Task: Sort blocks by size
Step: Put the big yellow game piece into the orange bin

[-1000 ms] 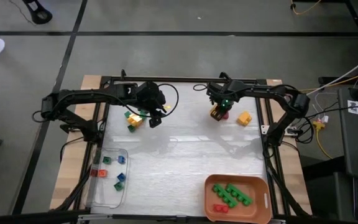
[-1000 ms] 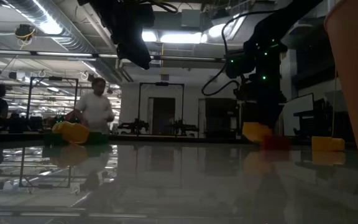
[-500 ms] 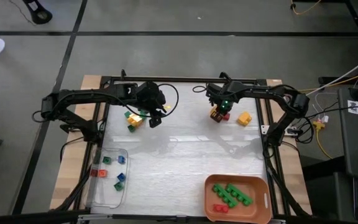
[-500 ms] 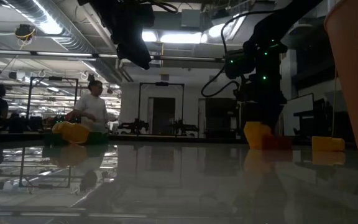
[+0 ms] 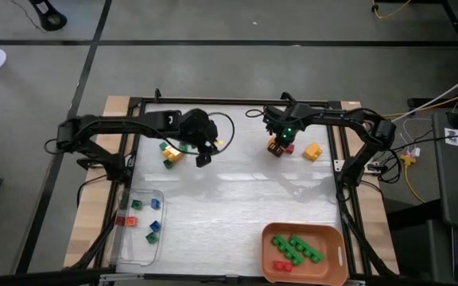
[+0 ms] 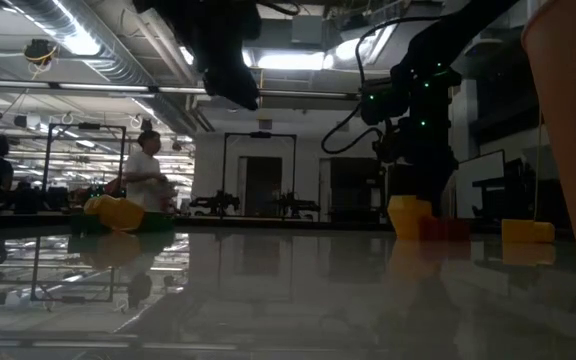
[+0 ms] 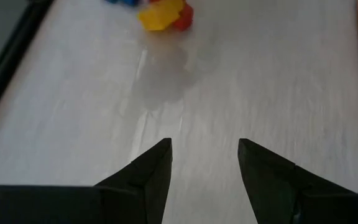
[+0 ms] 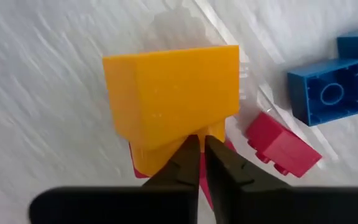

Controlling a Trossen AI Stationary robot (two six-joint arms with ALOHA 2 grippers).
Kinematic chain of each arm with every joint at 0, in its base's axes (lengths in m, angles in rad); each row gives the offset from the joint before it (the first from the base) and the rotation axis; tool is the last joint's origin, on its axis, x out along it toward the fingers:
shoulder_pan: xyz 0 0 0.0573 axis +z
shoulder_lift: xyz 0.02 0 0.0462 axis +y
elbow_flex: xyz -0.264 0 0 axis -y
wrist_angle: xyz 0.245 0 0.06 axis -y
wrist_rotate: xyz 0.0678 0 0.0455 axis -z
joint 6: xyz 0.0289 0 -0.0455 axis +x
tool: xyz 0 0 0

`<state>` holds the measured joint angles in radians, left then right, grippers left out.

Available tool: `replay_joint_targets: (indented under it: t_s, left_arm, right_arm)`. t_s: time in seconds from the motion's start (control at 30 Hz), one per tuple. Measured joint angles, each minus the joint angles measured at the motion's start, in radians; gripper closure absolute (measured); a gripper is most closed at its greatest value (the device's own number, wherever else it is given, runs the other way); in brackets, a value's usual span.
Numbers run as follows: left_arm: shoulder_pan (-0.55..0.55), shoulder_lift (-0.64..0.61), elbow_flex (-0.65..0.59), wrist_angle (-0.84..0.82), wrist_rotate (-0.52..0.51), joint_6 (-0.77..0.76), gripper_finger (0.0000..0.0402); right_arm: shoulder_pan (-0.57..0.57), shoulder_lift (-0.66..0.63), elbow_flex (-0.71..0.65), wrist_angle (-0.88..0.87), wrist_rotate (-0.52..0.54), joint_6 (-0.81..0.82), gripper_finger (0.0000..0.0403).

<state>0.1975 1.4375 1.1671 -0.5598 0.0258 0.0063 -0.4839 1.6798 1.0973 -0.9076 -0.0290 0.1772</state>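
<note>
My right gripper [image 5: 277,148] is at the far right of the table, nearly shut and empty, at a yellow block [image 8: 173,93]. A red block [image 8: 283,148] and a blue block [image 8: 327,97] lie on the table beside it. My left gripper [image 7: 204,163] is open and empty, above the table's far middle [image 5: 203,156]. A green block [image 5: 165,147] and a yellow block [image 5: 171,157] lie to its left. Another yellow block [image 5: 313,151] lies right of my right gripper. My right gripper holds nothing between its two nearly closed fingers at the yellow block's edge [image 8: 211,129], coming from above. In the low view the block [image 6: 409,216] stands upright with its bottom at table level, beside the red block [image 6: 443,228].
A clear tray [image 5: 126,238] at the near left holds several small blocks. An orange tray [image 5: 334,238] at the near right holds several long green blocks and a red one. The table's black frame [image 5: 237,102] runs round the white mat.
My left gripper has moved toward the table's right edge, away from the green and yellow blocks. In the low view the yellow block at my right gripper has gone from tilted to upright and shifted slightly.
</note>
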Motion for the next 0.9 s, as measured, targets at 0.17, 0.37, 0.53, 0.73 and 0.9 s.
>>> replay_joint_targets:
  t_s: [0.17,0.37,0.53,0.73,0.9]
  left_arm:
    - [-0.026,0.044,0.0,-0.004,0.0,0.028,0.0231]
    - [-0.044,0.064,0.0,-0.003,0.0,0.032,0.0231]
    - [-0.057,0.065,0.0,0.048,0.0,0.077,0.0231]
    - [-0.091,0.098,0.0,0.147,0.0,0.086,0.0231]
    - [-0.114,0.157,0.001,0.165,0.0,0.119,0.0231]
  right_arm:
    - [0.0,-0.001,0.0,0.0,-0.098,0.001,0.0338]
    - [0.0,-0.001,0.0,-0.001,-0.1,0.0,0.027]
    - [0.0,-0.001,0.0,0.003,-0.101,0.0,0.024]
    - [0.0,0.001,0.001,0.072,-0.169,0.001,0.0237]
    - [0.001,0.015,0.0,0.116,-0.199,0.005,0.0237]
